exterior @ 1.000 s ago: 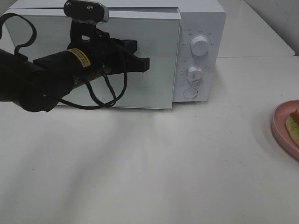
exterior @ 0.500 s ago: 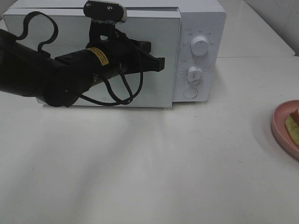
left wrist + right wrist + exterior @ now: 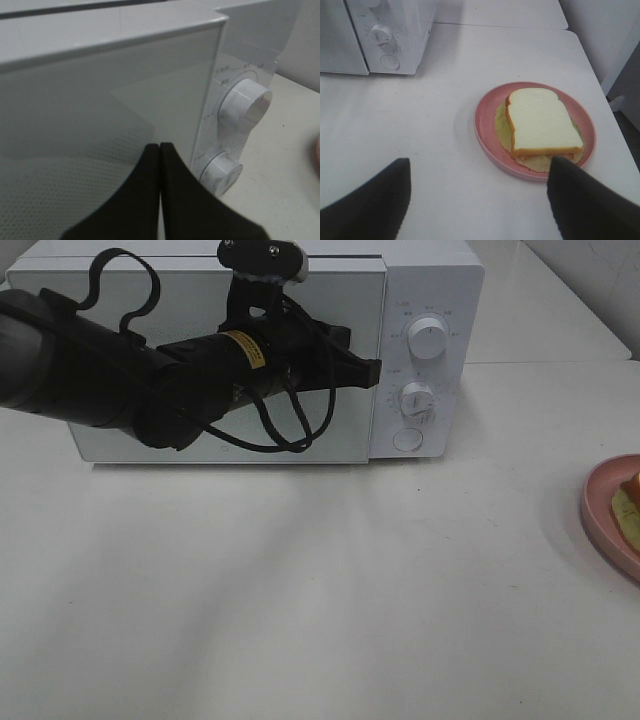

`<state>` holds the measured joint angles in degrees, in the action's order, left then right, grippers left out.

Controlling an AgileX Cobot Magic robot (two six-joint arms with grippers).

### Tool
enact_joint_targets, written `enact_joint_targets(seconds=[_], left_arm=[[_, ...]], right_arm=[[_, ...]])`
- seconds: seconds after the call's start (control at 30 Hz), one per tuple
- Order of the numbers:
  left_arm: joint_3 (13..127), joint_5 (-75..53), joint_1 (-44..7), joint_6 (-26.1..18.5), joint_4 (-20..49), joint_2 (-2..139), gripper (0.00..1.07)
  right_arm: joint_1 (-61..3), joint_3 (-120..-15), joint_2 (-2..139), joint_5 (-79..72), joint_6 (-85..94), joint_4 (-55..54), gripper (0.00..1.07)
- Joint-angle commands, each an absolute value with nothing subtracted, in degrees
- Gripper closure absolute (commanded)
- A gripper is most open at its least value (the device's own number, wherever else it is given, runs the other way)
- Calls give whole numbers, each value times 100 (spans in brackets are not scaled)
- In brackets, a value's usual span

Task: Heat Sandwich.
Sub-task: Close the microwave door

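White boxy microwave [image 3: 425, 300] door swung shut as our closed left gripper [image 3: 372, 372] pushed across; sandwich [image 3: 540, 120] unheated, right gripper [image 3: 479, 197] wide.

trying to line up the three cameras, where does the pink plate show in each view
Exterior high: only a slice of the pink plate shows, cut off by the right edge, on the table right of the microwave.
Left wrist: just a blurred pink sliver at the frame's edge, beyond the dials.
Right wrist: the whole plate, carrying the sandwich, between the open fingers.
Shared landmark: the microwave's lower dial.
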<state>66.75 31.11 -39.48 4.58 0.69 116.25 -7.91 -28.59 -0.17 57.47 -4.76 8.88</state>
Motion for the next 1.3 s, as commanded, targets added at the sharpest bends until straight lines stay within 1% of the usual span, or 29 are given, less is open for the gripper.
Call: enact_joint_targets(seconds=[0.03,0.17,0.27,0.33,0.37,0.47,0.53,0.6,1.3], left_arm=[[6898,3226,-3839,464,430,11728,107],[7019,3209,-3839,458,447,11826,107],[7116,3134,-3839,361,510,11860,107],[7196,3088,-3833,172,602,11872,107],[7271,3100,-3827,-34,722,11877,107],[7357,3088,-3782,-172,859,11895,107],[7414,3060,-3782,-178,1071,11918,107],[7414,3060,-3782,-178,1089,11918,107],[7414,2807,-3793,-178,1060,11912,107]], right_arm=[[-745,-2848,-172,5707,-424,882,34],[-745,-2848,-172,5707,-424,882,34],[-745,-2848,-172,5707,-424,882,34],[-745,-2848,-172,5707,-424,882,34],[-745,-2848,-172,5707,-424,882,34],[-745,-2848,-172,5707,-424,882,34],[-745,-2848,-172,5707,-430,882,34],[-745,-2848,-172,5707,-430,882,34],[-745,-2848,-172,5707,-430,882,34]])
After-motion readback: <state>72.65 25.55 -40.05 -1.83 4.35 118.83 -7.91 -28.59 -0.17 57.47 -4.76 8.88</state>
